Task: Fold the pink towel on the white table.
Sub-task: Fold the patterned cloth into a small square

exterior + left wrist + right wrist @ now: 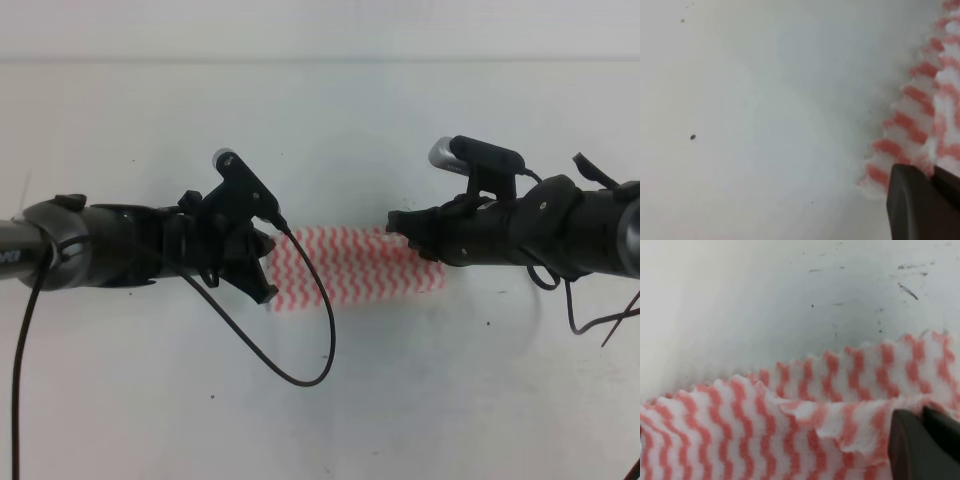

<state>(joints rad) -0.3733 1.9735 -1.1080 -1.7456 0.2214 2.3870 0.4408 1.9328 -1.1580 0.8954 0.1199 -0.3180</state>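
The pink towel (345, 265), striped in pink-red and white zigzags, lies as a narrow band on the white table (320, 420) between my two arms. My left gripper (268, 262) is at its left end; in the left wrist view the dark fingers (912, 205) are closed together on the towel's (922, 125) scalloped edge. My right gripper (395, 222) is at the towel's upper right end. In the right wrist view its fingers (912, 445) pinch a raised fold of the towel (790, 430), whose lower layer lies flat on the table (740, 300).
A black cable (322, 350) loops from the left arm onto the table in front of the towel. More cables (590, 320) hang off the right arm. The table's back edge (320, 60) runs along the top. Dark scuffs (907, 290) mark the surface.
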